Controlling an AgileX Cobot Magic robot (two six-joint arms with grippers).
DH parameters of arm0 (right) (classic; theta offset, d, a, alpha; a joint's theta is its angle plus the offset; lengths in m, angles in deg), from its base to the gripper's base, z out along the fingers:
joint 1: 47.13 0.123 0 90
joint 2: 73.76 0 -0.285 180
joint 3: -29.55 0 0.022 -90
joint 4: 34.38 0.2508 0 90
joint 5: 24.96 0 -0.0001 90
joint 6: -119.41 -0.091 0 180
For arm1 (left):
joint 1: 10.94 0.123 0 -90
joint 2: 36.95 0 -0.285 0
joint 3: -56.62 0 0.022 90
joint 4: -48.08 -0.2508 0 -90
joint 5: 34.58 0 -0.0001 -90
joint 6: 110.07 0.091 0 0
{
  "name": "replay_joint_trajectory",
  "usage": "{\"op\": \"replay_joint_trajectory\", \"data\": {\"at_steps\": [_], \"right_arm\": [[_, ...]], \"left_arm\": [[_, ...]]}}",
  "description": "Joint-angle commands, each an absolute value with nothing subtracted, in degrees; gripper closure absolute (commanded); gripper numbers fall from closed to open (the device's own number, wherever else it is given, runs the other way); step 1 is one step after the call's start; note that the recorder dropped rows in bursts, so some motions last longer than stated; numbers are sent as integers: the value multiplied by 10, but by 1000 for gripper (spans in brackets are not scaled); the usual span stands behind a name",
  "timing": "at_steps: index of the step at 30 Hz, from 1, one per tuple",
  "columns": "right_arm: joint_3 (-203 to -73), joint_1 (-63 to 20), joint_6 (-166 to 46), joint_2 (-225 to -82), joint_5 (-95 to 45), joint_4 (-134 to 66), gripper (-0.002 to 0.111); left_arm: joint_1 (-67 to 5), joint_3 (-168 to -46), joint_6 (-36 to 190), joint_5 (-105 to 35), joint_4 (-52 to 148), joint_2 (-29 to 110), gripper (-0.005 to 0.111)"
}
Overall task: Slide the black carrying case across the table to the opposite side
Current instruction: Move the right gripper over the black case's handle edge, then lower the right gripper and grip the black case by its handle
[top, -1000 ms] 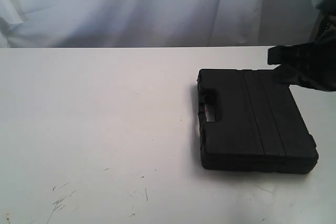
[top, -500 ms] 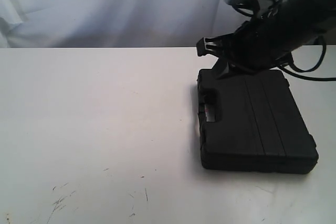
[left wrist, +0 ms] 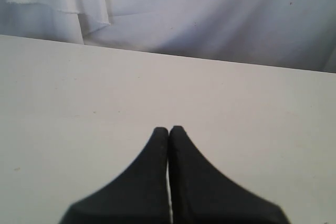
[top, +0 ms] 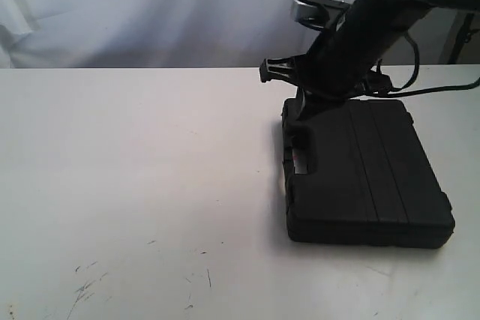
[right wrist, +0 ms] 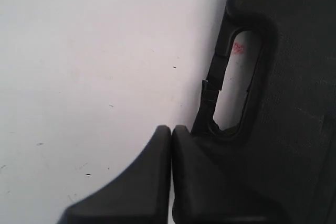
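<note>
Right claw point(right wrist: 171, 134), tips together, is hanging just beside the handle edge of the flat black plastic carrying case point(top: 367, 177).

The arm point(top: 375, 28) ran off the exterior view's top edge and hid part of the case's point(top: 360, 177) far edge. A red mark point(right wrist: 239, 49) was too small to read.

Black case point(top: 367, 177) is showing grooved stripes beside the black right claw point(right wrist: 171, 129); white table point(top: 135, 170) is wearing dark scuffs; red mark point(right wrist: 238, 49) is glowing just beyond the claw.
</note>
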State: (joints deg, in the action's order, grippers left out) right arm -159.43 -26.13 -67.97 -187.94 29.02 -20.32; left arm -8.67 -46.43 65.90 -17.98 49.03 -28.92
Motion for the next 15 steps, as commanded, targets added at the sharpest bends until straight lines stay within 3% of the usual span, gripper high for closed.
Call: {"op": "replay_joint_trajectory", "data": {"at_steps": [1, 10, 13, 15], "right_arm": [[-1633, -255, -723, -1922, 334, -250, 108], [-1744, -255, -750, -2011, 395, -268, 107], [-1766, -255, -773, -2033, 413, -274, 94], [-1770, -255, -772, -2042, 411, -274, 80]], "left_arm": [[-85, -462, 658, -183, 490, -292, 107], [-85, -462, 658, -183, 490, -292, 107], [-85, -462, 658, -183, 490, -292, 107], [-85, -462, 658, -183, 490, -292, 107]]}}
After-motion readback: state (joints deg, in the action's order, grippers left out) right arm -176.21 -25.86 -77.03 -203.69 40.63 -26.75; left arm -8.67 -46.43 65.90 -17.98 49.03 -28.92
